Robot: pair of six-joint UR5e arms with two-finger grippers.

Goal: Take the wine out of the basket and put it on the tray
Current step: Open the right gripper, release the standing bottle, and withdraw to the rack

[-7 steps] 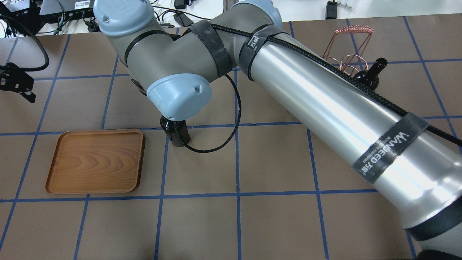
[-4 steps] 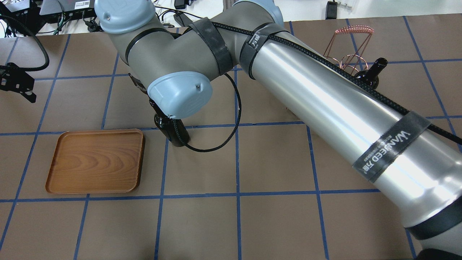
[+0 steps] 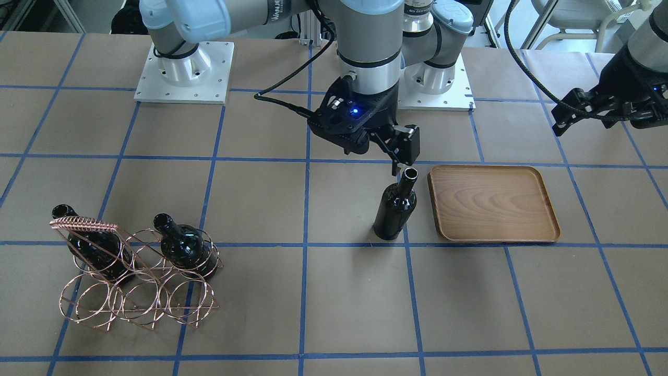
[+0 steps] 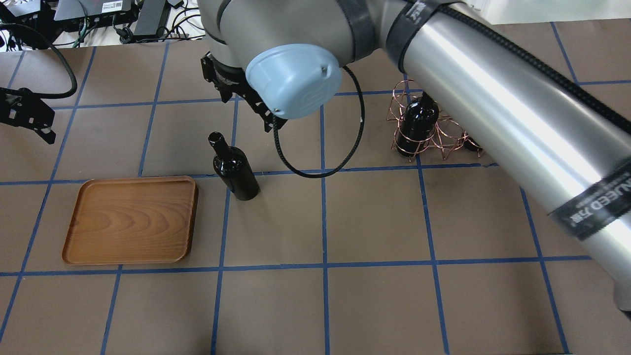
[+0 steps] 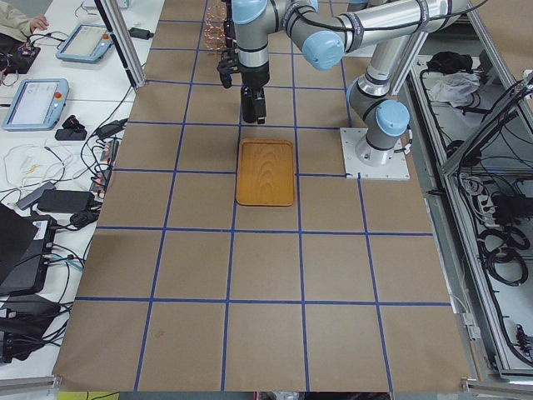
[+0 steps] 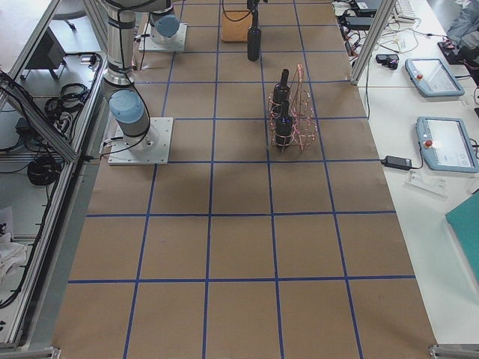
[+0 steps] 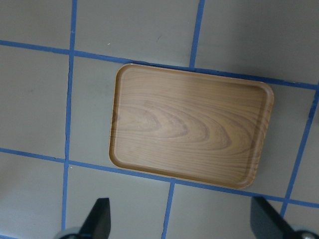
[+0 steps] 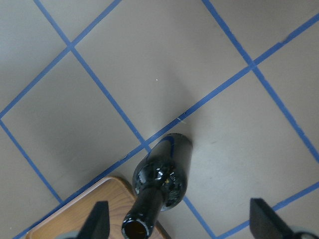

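Observation:
One wine bottle (image 4: 234,170) stands upright on the table paper, just right of the wooden tray (image 4: 130,219) and apart from it. It also shows in the front view (image 3: 396,206) and the right wrist view (image 8: 162,172). My right gripper (image 3: 399,154) is open and empty, above and behind the bottle's mouth. The copper wire basket (image 3: 138,295) holds two more bottles (image 3: 96,245) (image 3: 185,245). My left gripper (image 4: 29,116) is open and empty, hovering beyond the tray; its wrist view looks down on the tray (image 7: 192,124).
The right arm's long silver link (image 4: 493,98) crosses above the table's right half and covers part of the basket (image 4: 434,133) in the overhead view. A black cable loop (image 4: 320,158) hangs from its wrist. Blue tape lines grid the brown paper.
My right gripper has let go of the bottle and pulled up and back from it. The bottle now stands alone beside the tray. The left gripper has barely moved.

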